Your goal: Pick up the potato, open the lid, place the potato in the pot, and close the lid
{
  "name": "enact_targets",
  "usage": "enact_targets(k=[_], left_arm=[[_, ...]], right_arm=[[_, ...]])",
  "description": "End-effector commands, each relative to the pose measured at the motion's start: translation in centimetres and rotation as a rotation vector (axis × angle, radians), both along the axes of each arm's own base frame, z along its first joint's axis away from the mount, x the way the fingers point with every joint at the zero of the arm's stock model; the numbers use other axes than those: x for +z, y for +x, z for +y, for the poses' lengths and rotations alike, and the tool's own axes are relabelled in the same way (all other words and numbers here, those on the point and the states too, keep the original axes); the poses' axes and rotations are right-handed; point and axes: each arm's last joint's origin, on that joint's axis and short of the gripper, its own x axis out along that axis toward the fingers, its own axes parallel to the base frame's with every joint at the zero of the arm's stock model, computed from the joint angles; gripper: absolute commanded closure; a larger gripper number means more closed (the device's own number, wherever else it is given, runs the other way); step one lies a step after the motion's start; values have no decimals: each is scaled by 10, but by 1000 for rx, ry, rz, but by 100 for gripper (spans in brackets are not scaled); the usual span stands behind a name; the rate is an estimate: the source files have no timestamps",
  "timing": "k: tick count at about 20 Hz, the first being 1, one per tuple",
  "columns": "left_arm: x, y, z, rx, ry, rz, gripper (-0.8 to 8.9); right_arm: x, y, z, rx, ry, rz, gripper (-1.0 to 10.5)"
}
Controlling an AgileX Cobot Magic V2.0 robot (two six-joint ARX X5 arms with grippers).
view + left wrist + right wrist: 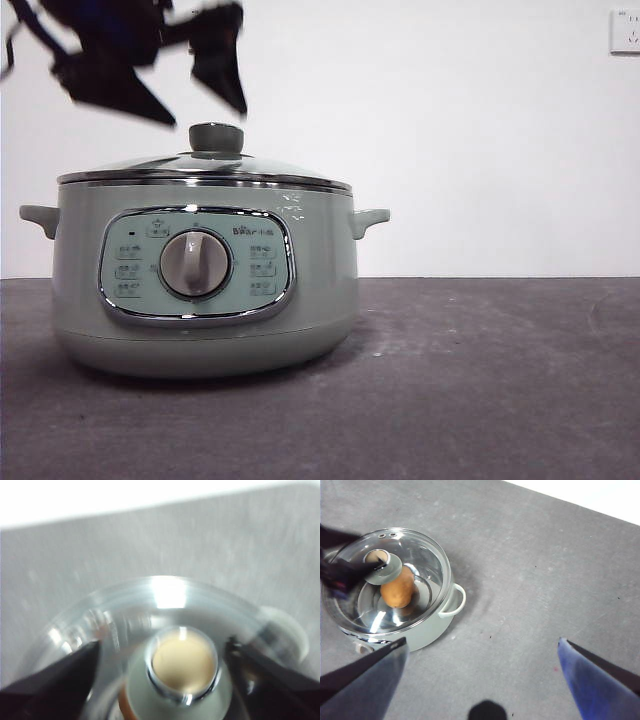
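Observation:
The sage-green pot stands left of centre on the table with the glass lid seated on it. In the right wrist view the orange-brown potato lies inside the pot, seen through the lid. My left gripper hangs open just above the lid's knob, blurred and apart from it. In the left wrist view its jaws stand either side of the knob. My right gripper is open and empty, high above the table to the right of the pot.
Dark grey table top stretches right of the pot. The pot's side handles stick out. A white wall with a socket stands behind.

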Motion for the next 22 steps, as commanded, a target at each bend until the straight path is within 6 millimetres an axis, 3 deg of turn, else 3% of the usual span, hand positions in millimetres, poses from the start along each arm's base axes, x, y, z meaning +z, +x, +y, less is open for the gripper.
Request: enact_targets(k=[1,3,6,9,10,14,19,22], left_arm=[[28,-19,5,-21,-33,-67,360],[47,-40,15,-44,-40,-117,378],[64,-73,35,-50,-51,-134,419],[66,-98,52,-49,-16,-94,841],[65,-105,56,-50,11,-81,822],[53,-120,68,10,76,-36,822],[10,-142,80,22,68,-64,822],[-15,-153,87,15,43,-77,822]], right_arm=[[-8,6,4,-10,4,8,448],[-20,12,8,-11,-3,18,504],[-47,19,12,-7,0,5,717],[-80,20,13,-6,23,-31,905],[-92,19,12,-6,37,-52,957],[-143,10,7,-9,115,-155,958],[-201,-8,-5,-12,182,-238,958],[-225,-15,-10,-27,203,-225,958]])
